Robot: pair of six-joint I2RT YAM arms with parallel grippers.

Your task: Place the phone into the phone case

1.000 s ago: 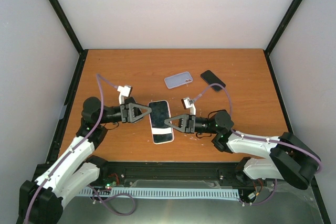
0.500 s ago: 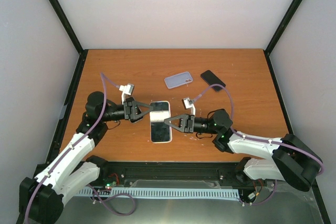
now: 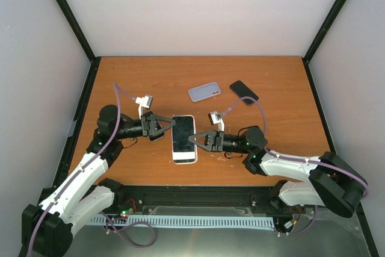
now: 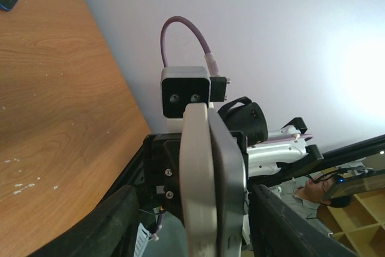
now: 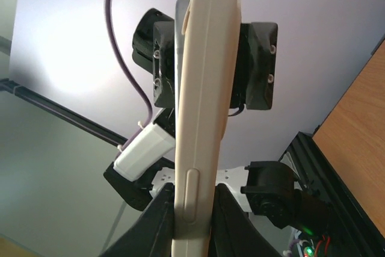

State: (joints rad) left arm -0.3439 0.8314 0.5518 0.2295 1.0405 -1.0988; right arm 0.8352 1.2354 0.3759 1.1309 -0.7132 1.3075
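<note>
Your right hand (image 3: 194, 139) pinches the cased phone (image 3: 184, 138) over the bench (image 3: 271, 82). Left hand (image 3: 171, 126) straddles the opposite edge, slack. The phone sits squarer than a second ago.

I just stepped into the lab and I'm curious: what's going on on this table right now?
Two robot arms have a phone in a white case between them near the front of the table. The right claw is pinched shut on one long edge of the case. The left claw sits at the opposite edge, its fingers open on either side without gripping. Whether the phone is fully seated is hard to tell. A lilac case and a black phone lie farther back, untouched.
</note>
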